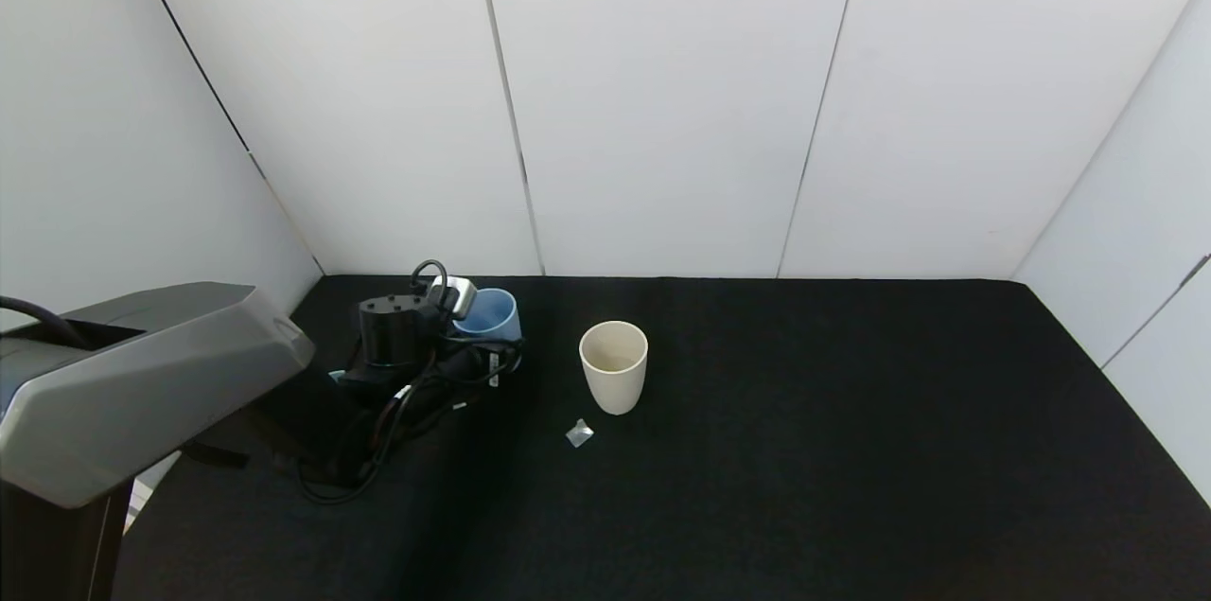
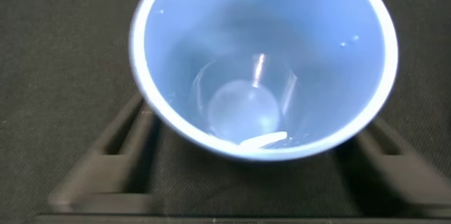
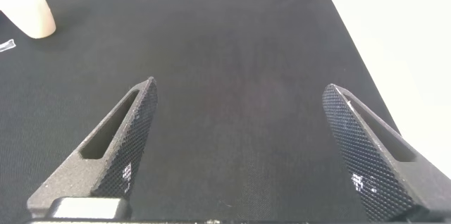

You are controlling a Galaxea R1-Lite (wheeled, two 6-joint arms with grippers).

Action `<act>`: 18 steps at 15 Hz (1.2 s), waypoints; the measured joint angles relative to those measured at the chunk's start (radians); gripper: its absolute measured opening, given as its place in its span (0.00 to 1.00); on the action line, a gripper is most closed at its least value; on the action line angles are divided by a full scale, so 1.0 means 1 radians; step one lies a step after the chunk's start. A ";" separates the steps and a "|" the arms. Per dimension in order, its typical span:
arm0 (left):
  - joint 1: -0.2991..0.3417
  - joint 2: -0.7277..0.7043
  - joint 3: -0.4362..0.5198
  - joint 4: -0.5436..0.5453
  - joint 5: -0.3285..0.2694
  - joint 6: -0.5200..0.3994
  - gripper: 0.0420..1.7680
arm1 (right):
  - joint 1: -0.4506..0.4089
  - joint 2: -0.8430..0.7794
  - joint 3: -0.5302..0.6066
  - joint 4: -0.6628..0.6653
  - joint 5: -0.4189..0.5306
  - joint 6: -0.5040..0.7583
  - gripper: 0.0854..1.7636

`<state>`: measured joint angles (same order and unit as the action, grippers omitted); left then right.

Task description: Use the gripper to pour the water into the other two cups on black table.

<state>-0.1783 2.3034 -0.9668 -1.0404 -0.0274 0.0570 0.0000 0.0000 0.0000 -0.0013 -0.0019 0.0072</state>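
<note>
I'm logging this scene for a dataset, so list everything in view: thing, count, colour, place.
light blue cup: 1, light blue, back left of the table, between the left gripper's fingers; little inside, a few drops on the wall
cream cup: 1, cream-beige, upright, right of the blue cup, apart from it
plastic scrap: 1, clear, on the cloth in front of the cream cup
black table: 1, matte black cloth, bordered by white wall panels
left gripper: 1, black, fingers either side of the blue cup
right gripper: 1, black, open, over bare cloth, holding nothing
</note>
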 joint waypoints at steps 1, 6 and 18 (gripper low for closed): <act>0.000 0.003 -0.002 0.000 0.000 0.000 0.71 | 0.000 0.000 0.000 0.000 0.000 0.000 0.97; 0.000 0.006 -0.004 -0.001 0.000 0.000 0.67 | 0.000 0.000 0.000 0.000 0.000 0.001 0.97; -0.003 -0.105 -0.023 0.118 0.002 0.002 0.66 | 0.001 0.000 0.000 0.000 0.001 0.000 0.97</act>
<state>-0.1809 2.1985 -0.9900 -0.9221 -0.0257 0.0591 0.0009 0.0000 0.0000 -0.0013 -0.0013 0.0077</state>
